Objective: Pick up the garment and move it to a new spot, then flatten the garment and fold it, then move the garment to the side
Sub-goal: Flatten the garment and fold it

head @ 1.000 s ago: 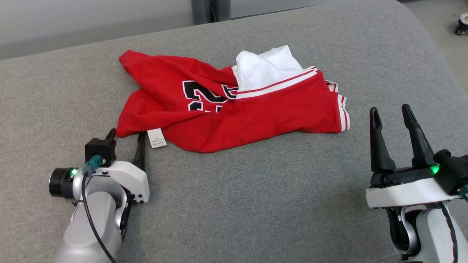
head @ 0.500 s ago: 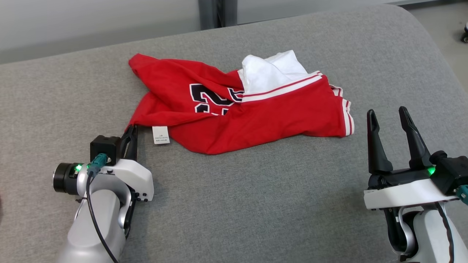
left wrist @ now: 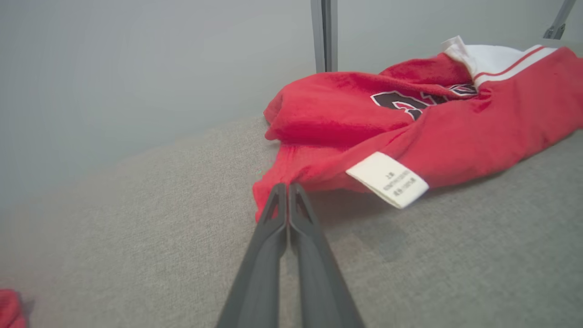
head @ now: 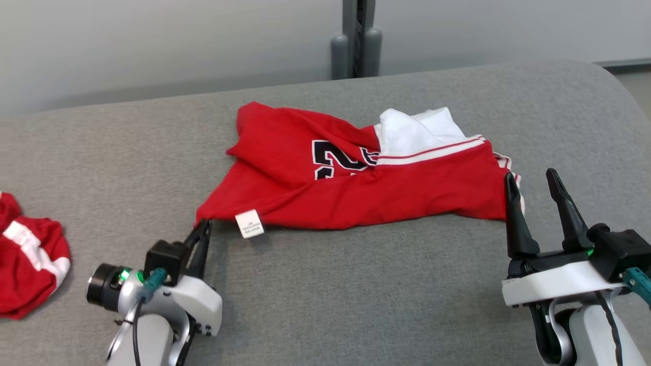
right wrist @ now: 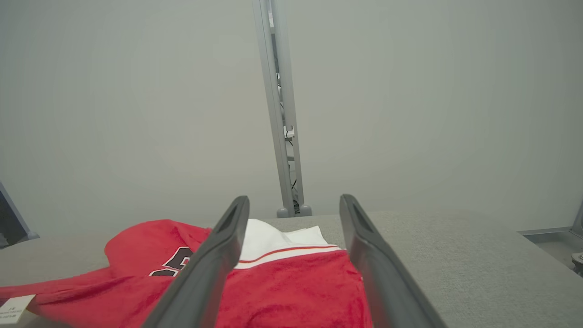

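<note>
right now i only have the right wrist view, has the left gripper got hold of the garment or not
Observer: Yes. The left gripper is shut on the near left corner of the garment, right beside its white care label.
Operator: ok, anything else lying around that i cant see
Observer: A second red and white garment lies bunched at the far left edge of the grey surface, apart from the one you are handling.
Operator: and where do my fingers sit against the shirt
Observer: The right gripper is open at the garment's right end, by the striped edge, with nothing between its fingers.
</note>
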Controlling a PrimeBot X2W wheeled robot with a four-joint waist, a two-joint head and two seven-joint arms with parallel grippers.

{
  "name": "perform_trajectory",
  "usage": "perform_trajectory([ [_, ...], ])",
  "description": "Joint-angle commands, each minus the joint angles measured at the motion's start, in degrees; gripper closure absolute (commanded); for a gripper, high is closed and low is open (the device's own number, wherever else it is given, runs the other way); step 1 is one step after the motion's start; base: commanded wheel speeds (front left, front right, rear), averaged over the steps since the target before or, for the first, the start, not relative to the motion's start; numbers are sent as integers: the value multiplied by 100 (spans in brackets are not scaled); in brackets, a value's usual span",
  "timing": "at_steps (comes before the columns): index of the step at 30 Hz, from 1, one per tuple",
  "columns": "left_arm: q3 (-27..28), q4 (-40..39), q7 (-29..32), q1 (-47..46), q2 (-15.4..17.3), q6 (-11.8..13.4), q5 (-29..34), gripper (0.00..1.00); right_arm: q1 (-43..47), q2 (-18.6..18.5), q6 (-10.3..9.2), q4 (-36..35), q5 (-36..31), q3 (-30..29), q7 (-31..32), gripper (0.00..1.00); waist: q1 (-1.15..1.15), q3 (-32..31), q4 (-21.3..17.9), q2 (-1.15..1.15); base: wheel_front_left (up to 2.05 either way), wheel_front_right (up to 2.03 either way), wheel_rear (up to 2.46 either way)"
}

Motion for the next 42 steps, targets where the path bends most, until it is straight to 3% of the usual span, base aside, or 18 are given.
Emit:
perform_trajectory([
  [1,-71,-64,-19,140,58,-53,73,100,99,-2,1,24,25,-34,-9,0,0,-159,183,0,0,0,0],
  [19,-687,-1257,726,1603,241,-350,2,100,263,14,1,227,47,-174,-9,0,0,-493,685,0,0,0,0],
  [20,-696,-1312,750,1655,272,-332,-1,81,265,14,1,245,54,-177,-9,0,0,-502,694,0,0,0,0],
  [21,-707,-1356,777,1692,298,-296,26,36,267,13,1,270,54,-173,-9,0,0,-511,701,0,0,0,0],
  [22,-702,-1391,793,1723,299,-267,26,0,266,14,1,292,48,-164,-9,0,0,-520,706,0,0,0,0],
  [31,-439,-1730,717,1571,264,-63,-238,0,213,14,1,345,-36,-168,-9,0,0,-589,657,0,0,0,0],
  [42,259,-2147,67,1232,45,512,-573,0,120,14,1,170,-152,-145,-9,0,0,-589,565,0,0,0,0],
])
